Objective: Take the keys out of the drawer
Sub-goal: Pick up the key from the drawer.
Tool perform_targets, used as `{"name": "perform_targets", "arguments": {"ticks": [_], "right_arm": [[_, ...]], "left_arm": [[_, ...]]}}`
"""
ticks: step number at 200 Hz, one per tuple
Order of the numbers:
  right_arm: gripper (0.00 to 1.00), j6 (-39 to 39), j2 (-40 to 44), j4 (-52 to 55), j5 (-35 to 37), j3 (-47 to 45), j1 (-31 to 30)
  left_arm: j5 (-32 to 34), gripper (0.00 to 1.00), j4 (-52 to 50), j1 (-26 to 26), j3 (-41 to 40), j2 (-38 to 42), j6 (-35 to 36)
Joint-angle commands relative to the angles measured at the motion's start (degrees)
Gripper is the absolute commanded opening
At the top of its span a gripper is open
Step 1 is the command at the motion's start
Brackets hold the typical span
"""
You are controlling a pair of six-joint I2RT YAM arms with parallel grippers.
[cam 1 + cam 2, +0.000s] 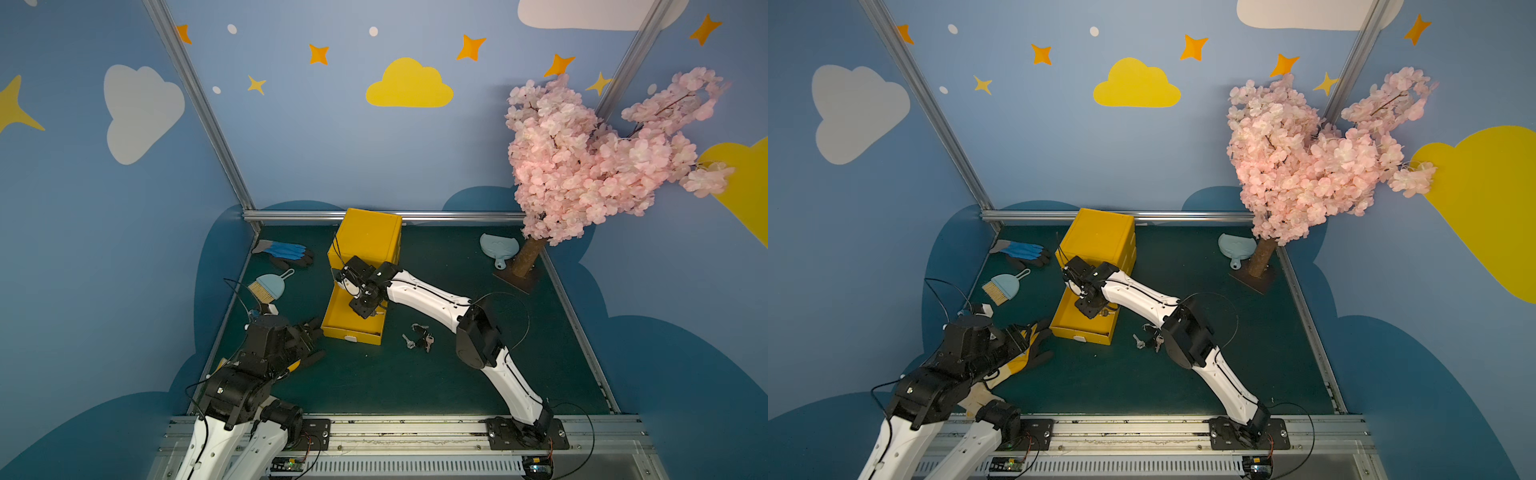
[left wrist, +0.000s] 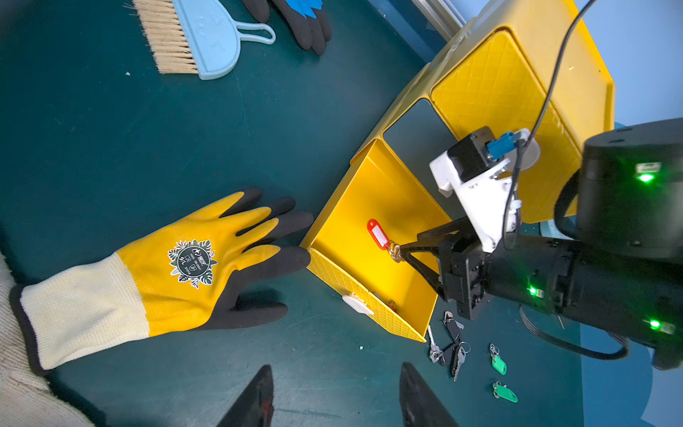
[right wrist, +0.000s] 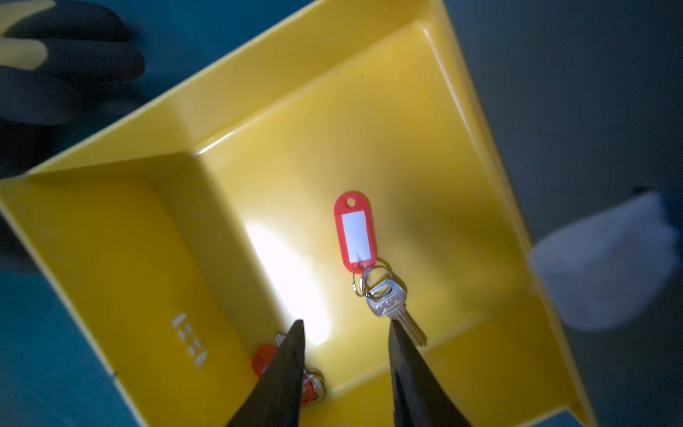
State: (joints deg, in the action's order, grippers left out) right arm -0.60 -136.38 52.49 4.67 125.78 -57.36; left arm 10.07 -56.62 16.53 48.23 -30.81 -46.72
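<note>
Right end effector (image 3: 346, 327): fingers spread, nothing between them, poised inside the open drawer (image 3: 258, 92) just above its floor. Left end effector (image 2: 336, 369): fingers also spread and empty, hovering over the tabletop (image 2: 111, 129) near the yellow glove (image 2: 192, 258).

Keys, location: split between drawer and tabletop.
- One red-tagged key (image 3: 354, 236) lies flat on the drawer floor. Its silver blade (image 3: 410, 327) is touching or just beside one right fingertip; cannot tell which.
- A second red tag (image 3: 264, 360) sits in the drawer's front corner, half hidden behind the other fingertip.
- Outside, a dark-headed bunch (image 2: 452, 344) and two green-tagged keys (image 2: 499, 364) lie on the tabletop just beside the drawer's corner.

Handling, judged: light, rigid metal, thin and flat against smooth plastic, so it will likely skid rather than lift under a sloppy pinch. Tag and key are joined by loose rings (image 3: 364, 277), so whatever is not gripped will dangle. Best hold looks to be the key head or ring cluster, where it stands proudest of the floor. The tag is wider and slicker. For the corner key, the walls crowd the fingers.
</note>
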Motion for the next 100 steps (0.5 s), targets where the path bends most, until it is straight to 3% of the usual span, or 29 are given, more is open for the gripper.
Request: {"name": "perform_targets", "arguments": {"ticks": [1,55,100], "right_arm": [[0.39,-2.2,-2.9,0.2,1.1,1.9,0.7],[0.37,-2.8,-6.2,0.1,0.6,2.7,1.6],[0.12,-3.2,-7.3,-0.8,0.2,4.0,1.6]], "left_arm": [[-0.5,0.56,-1.0,-0.2,0.0,0.0,0.4],[-1.6,0.55,-1.4,-0.2,-0.2,-0.2,0.2],[-1.9,0.56,-1.6,-0.3,-0.7,-0.2,-0.5]]}}
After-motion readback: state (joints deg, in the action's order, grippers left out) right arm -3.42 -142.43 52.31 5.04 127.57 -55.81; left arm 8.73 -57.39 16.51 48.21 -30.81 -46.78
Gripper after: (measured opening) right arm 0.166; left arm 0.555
